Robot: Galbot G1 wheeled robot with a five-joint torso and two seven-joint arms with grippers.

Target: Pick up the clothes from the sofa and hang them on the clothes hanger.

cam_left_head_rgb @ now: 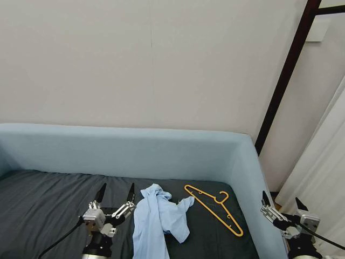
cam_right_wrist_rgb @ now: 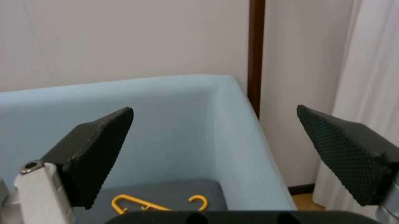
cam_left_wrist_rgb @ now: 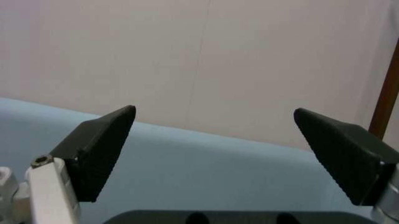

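Across the dark, faintly striped seat of the sofa point(cam_left_head_rgb: 135, 154), the crumpled light-blue clothes point(cam_left_head_rgb: 159, 218) are being seen in a soft heap just beside the left gripper point(cam_left_head_rgb: 117, 190), on its right. That gripper is being held spread wide, its black wedge-shaped pads point(cam_left_wrist_rgb: 103, 149) finely ridged. A thin orange hanger point(cam_left_head_rgb: 208, 207) is being seen laid flat between the clothes and the padded pale-blue armrest point(cam_left_head_rgb: 245, 162). Beyond that armrest, the right gripper point(cam_left_head_rgb: 281, 198) is likewise being held wide apart.

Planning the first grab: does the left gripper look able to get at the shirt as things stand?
Probably yes. The left gripper hangs open beside the shirt on the sofa, nothing between them; the hanger lies beyond it. The right gripper hovers past the sofa's end.
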